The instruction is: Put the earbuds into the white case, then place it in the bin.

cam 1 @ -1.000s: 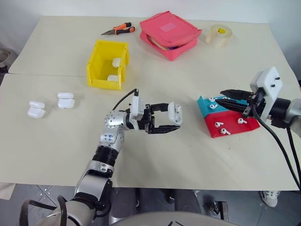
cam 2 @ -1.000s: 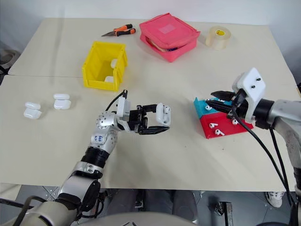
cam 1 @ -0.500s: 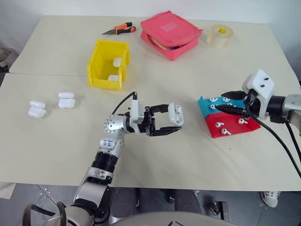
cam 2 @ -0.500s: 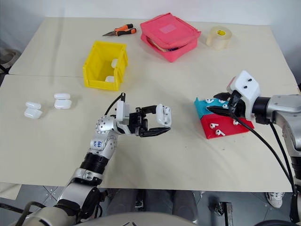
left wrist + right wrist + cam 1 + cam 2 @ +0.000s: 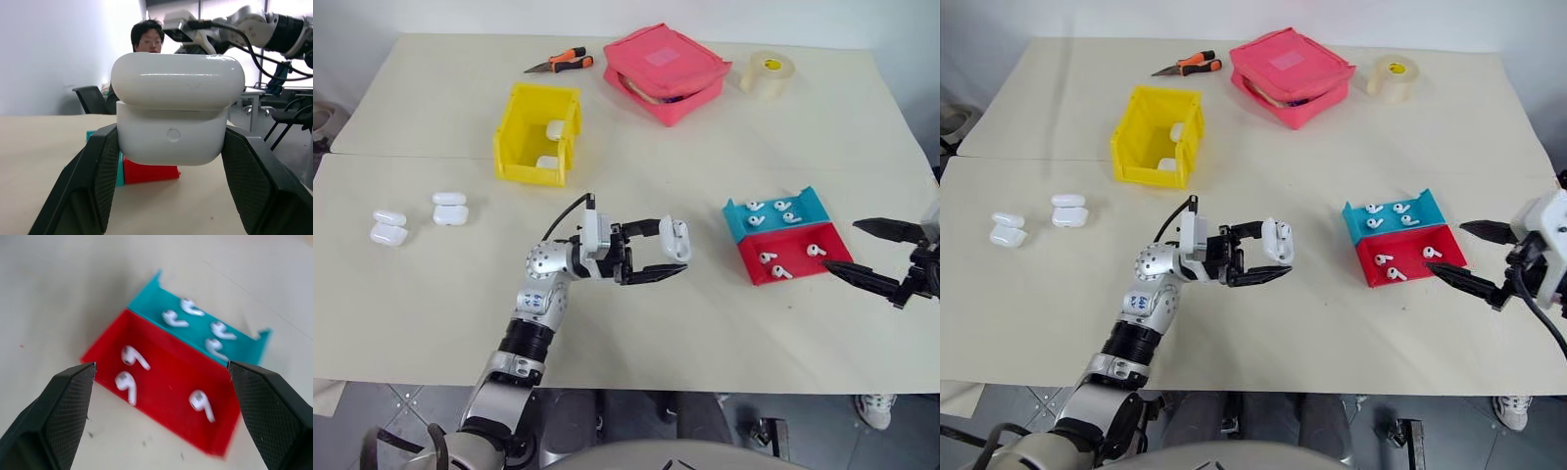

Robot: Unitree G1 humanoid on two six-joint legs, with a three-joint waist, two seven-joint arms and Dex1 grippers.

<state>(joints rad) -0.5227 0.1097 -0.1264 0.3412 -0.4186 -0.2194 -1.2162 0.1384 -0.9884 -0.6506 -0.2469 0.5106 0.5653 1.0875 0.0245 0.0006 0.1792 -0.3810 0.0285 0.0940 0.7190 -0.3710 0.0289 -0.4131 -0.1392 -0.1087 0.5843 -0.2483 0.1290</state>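
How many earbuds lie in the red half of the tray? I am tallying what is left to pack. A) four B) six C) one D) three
D: three earbuds lie in the red half of the tray, while four more sit in the teal half.

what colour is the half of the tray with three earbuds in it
Red. The tray's red half holds three earbuds; the teal half holds four. The right wrist view shows it best.
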